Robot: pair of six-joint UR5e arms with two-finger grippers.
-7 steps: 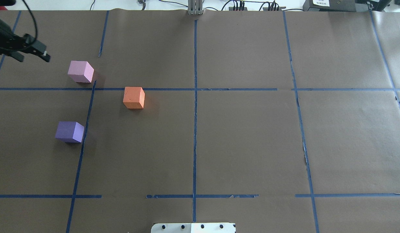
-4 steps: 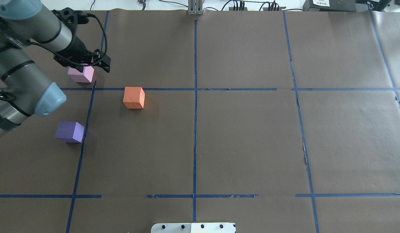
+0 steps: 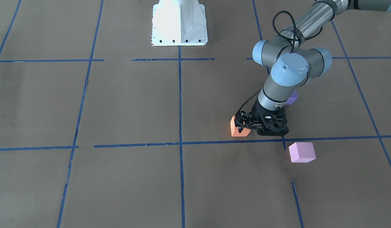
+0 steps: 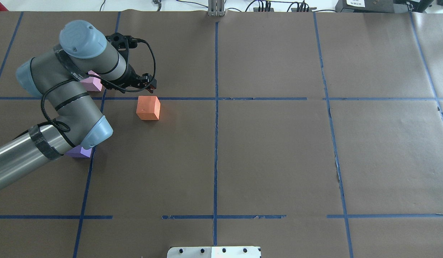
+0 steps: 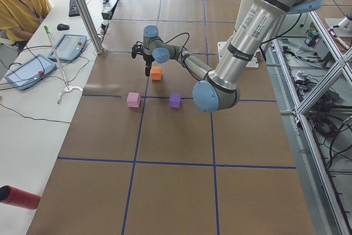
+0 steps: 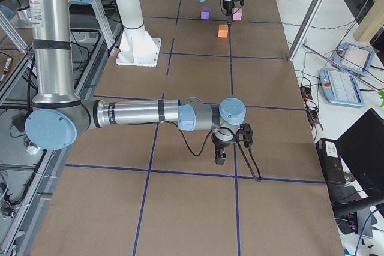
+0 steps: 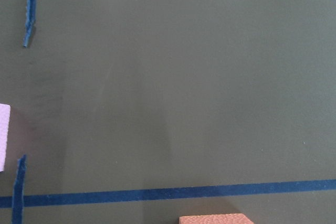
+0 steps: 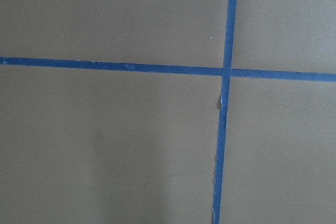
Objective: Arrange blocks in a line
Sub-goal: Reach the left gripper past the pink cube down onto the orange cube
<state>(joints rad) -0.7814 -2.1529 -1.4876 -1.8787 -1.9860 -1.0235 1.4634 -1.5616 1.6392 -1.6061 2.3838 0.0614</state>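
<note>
The orange block [image 4: 148, 108] sits just inside a blue tape line. The pale pink block [image 4: 94, 83] lies to its left, partly behind my left arm. The purple block [image 4: 79, 152] peeks out under my left elbow. My left gripper [image 4: 151, 84] hangs low just beyond the orange block's far side, looks open and holds nothing. In the front view it [image 3: 243, 124] overlaps the orange block [image 3: 239, 131]; the pink block [image 3: 302, 152] stands apart. My right gripper [image 6: 220, 159] shows only in the right side view, far from the blocks; I cannot tell its state.
Brown paper with a blue tape grid [image 4: 216, 107] covers the table. The white robot base [image 3: 179, 23] stands at the near middle edge. A person [image 5: 16, 4] sits beside the table, and a red cylinder [image 5: 19, 197] lies on the side bench.
My left arm has swung in from the left edge, passed over the pink block and reached the orange block's far side. The three blocks have not moved.
</note>
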